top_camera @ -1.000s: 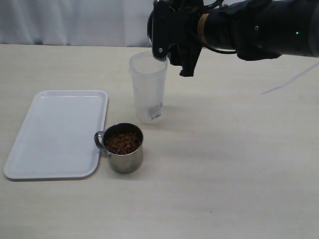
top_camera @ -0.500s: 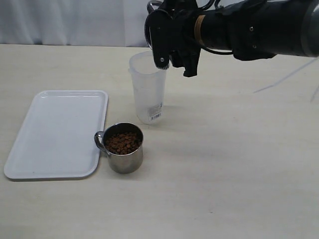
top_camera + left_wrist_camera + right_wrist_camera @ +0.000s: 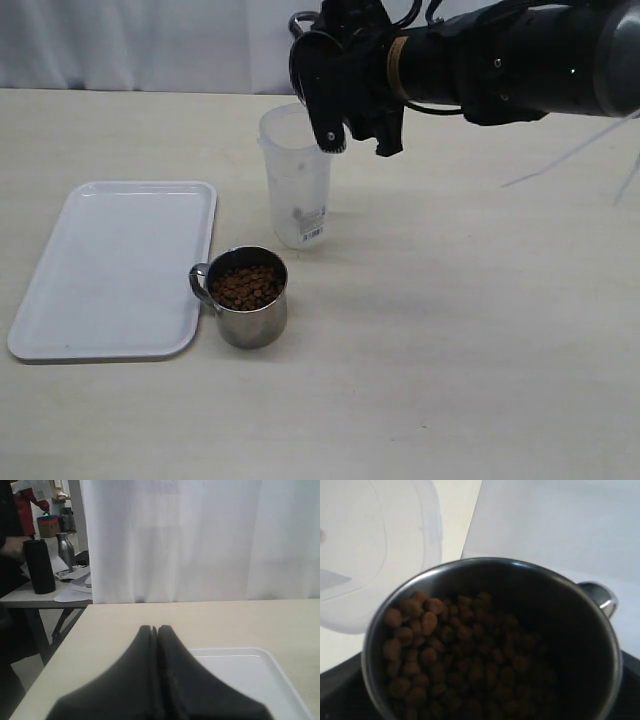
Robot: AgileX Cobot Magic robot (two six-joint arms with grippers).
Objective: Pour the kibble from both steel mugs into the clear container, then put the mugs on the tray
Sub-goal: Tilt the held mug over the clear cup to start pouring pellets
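Overhanging container [image 3: 297,190] rim: tilted steel mug [image 3: 555,610]

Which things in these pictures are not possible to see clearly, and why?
- The held steel mug: in the exterior view the right gripper hides most of it.
- Amount inside the clear container: cloudy wall, exterior view; blurred, right wrist view.
- The tray: left wrist view, cut by the edge and left gripper.
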